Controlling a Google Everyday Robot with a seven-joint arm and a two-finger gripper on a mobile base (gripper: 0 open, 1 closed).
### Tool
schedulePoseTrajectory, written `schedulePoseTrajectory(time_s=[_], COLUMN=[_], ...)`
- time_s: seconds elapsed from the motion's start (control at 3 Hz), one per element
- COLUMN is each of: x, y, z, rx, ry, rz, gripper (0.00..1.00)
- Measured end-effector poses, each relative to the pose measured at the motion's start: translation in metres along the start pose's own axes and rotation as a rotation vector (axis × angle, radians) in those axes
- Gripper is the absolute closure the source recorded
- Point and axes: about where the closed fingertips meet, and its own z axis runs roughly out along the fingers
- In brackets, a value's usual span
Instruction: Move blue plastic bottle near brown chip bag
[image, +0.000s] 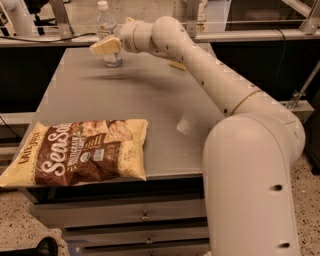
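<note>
One blue plastic bottle (106, 22) stands upright at the far left of the grey table (160, 100). My gripper (102, 47) is right in front of its middle, hiding the label. Whether it has closed on the bottle I cannot tell. One brown chip bag (80, 152) lies flat at the near left corner, well apart, overhanging the edge. It reads "Sea Salt" in white and "LATE JULY" on its yellow end.

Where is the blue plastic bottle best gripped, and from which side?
Probably around the middle of its body, coming in level from over the table. The blue plastic bottle stands upright at the far edge, tall and round, and the gripper hovers at its body from that side.
</note>
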Motion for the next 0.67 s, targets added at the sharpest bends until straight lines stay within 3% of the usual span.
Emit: schedulePoseTrajectory(time_s=[0.33,0.67], x=[-0.0029,-0.0026], y=[0.0035,0.0064], z=[0.0231,0.0245], rx=[-0.028,-0.035], ry=[-0.012,-0.019], rz=[0.005,0.024], gripper=[0.18,0.41])
